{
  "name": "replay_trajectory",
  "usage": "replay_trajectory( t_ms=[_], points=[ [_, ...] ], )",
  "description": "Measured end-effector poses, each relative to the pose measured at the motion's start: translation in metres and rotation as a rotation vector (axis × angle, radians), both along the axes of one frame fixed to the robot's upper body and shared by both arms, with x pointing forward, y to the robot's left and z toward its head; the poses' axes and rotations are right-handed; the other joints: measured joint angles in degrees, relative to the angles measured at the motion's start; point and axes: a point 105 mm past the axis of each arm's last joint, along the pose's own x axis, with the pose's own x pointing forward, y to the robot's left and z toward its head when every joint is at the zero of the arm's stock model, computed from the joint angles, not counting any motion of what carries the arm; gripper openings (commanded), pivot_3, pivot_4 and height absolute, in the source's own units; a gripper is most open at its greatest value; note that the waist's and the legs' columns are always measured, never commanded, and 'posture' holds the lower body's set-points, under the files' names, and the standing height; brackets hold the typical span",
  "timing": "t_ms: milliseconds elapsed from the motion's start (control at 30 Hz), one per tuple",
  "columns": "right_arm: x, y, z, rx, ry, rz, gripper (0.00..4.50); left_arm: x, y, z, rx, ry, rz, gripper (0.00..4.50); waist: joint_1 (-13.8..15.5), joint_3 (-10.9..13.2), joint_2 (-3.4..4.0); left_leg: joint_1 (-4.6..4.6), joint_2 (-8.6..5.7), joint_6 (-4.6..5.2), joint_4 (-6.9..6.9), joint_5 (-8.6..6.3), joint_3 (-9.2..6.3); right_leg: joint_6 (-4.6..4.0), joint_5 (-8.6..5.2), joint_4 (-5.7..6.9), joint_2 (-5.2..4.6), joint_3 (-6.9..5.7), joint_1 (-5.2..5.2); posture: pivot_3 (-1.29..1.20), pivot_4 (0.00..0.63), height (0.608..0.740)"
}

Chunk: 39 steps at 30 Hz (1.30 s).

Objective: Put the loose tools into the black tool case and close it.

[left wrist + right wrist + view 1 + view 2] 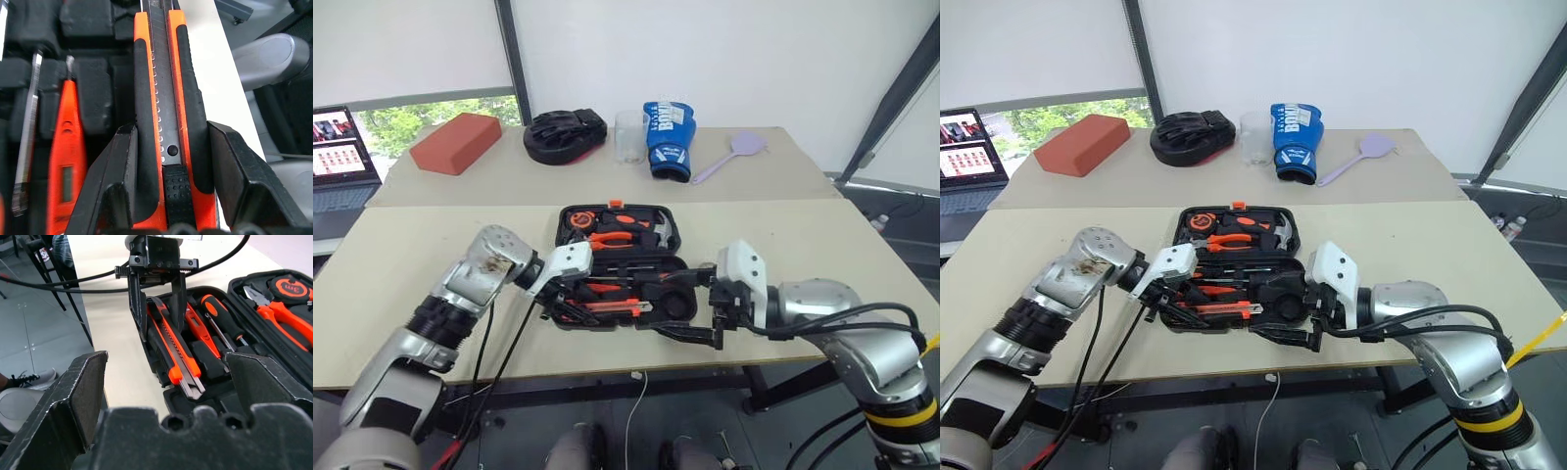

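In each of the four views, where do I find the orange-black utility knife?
Left eye: utility knife along the case's near edge.
Right eye: same place.
Left wrist: centre, between the left gripper's fingers.
Right wrist: centre, near edge of the case.
Shared landmark: slim orange tester screwdriver beside it.

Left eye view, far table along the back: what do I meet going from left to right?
Laptop → red brick → black padded mitt → clear cup → blue boxing glove → purple spatula.
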Motion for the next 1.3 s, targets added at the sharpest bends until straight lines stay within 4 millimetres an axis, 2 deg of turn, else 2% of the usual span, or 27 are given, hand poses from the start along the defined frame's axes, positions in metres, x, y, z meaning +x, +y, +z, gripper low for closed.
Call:
replay_trajectory(
  t_ms=[133,200,300,333,367,467,567,600,867,900,1000,1133,1300],
  points=[
    [-0.001,-0.001,-0.001,0.003,-0.002,-0.021,4.50,0.002,-0.003,-0.001,0.001,0.007,0.006,1.64,-0.02,0.00,0.00,0.01,-0.01,0.03,0.04,-0.02,-0.02,0.00,0.00,-0.03,-0.05,0.02,0.04,0.00,0.150,0.718],
    [0.000,-0.002,-0.001,0.006,-0.002,-0.029,4.50,0.003,-0.004,-0.003,-0.002,0.014,0.011,2.64,-0.03,0.00,0.00,0.01,-0.01,0.03,0.04,-0.02,-0.03,0.00,0.00,-0.03,-0.05,0.02,0.04,0.00,0.150,0.718],
    [0.000,-0.001,-0.001,0.009,-0.006,-0.035,4.50,0.005,-0.007,-0.001,-0.012,0.002,0.000,3.69,0.00,0.00,0.00,0.00,-0.01,0.04,0.06,-0.03,-0.06,-0.02,-0.01,-0.04,-0.08,0.01,0.06,0.00,0.150,0.718],
    [0.000,-0.001,-0.001,0.009,-0.006,-0.035,4.50,0.004,-0.009,0.000,-0.020,0.002,-0.013,3.90,-0.01,0.00,0.00,0.00,-0.02,0.05,0.07,-0.03,-0.06,-0.02,-0.01,-0.05,-0.08,0.01,0.06,0.00,0.150,0.718],
    [0.000,-0.001,-0.001,0.009,-0.006,-0.035,4.50,0.004,-0.010,0.001,-0.028,0.002,-0.022,4.35,0.00,0.00,0.00,0.00,-0.02,0.05,0.07,-0.03,-0.06,-0.02,-0.01,-0.05,-0.08,0.01,0.07,0.00,0.150,0.718],
    [0.000,-0.001,-0.001,0.010,-0.005,-0.035,4.50,0.006,-0.010,0.009,-0.072,-0.024,-0.015,4.44,-0.04,0.00,0.00,0.01,-0.01,0.05,0.08,-0.03,-0.06,-0.01,0.00,-0.05,-0.08,0.01,0.07,0.00,0.150,0.718],
    [0.000,-0.001,-0.001,0.010,-0.005,-0.034,4.50,0.008,-0.010,0.021,-0.120,-0.046,-0.010,3.74,-0.05,0.00,0.00,0.01,-0.01,0.06,0.08,-0.03,-0.07,0.01,0.00,-0.05,-0.09,0.01,0.08,0.00,0.150,0.718],
    [0.000,-0.001,-0.001,0.010,-0.005,-0.034,4.50,0.008,-0.010,0.023,-0.129,-0.055,-0.006,3.25,-0.05,0.00,0.00,0.01,-0.02,0.06,0.08,-0.03,-0.07,0.02,0.01,-0.05,-0.08,0.01,0.09,0.00,0.150,0.718],
    [0.000,-0.001,-0.001,0.009,0.000,-0.027,4.50,0.017,-0.003,0.018,-0.094,-0.138,0.001,0.31,-0.02,0.00,0.00,0.01,-0.02,0.06,0.09,-0.03,-0.07,0.04,0.03,-0.05,-0.07,0.00,0.10,0.00,0.150,0.718],
    [0.000,-0.001,-0.001,0.009,0.001,-0.026,4.50,0.017,-0.003,0.017,-0.092,-0.137,0.000,0.08,-0.02,0.00,0.00,0.00,-0.02,0.06,0.09,-0.04,-0.06,0.05,0.03,-0.05,-0.07,-0.01,0.09,0.00,0.150,0.718],
    [0.000,-0.001,-0.001,0.008,0.001,-0.025,4.50,0.016,-0.004,0.014,-0.085,-0.132,-0.022,0.08,0.01,0.00,0.00,0.00,-0.03,0.08,0.10,-0.05,-0.07,0.05,0.03,-0.06,-0.08,0.00,0.09,0.00,0.150,0.718],
    [0.000,-0.002,-0.001,0.008,-0.001,-0.030,4.50,0.011,-0.005,-0.001,-0.017,-0.108,-0.058,0.08,-0.05,0.00,0.00,0.01,-0.03,0.09,0.10,-0.06,-0.06,0.05,0.03,-0.06,-0.07,0.00,0.10,0.00,0.150,0.718],
    [0.008,-0.002,-0.001,0.031,-0.010,-0.089,4.50,0.007,-0.003,-0.008,0.086,-0.180,-0.137,0.08,-0.12,-0.02,0.03,0.06,-0.02,0.11,0.09,-0.07,-0.07,0.02,0.01,-0.07,-0.08,0.03,0.14,0.00,0.150,0.718]
  ],
)
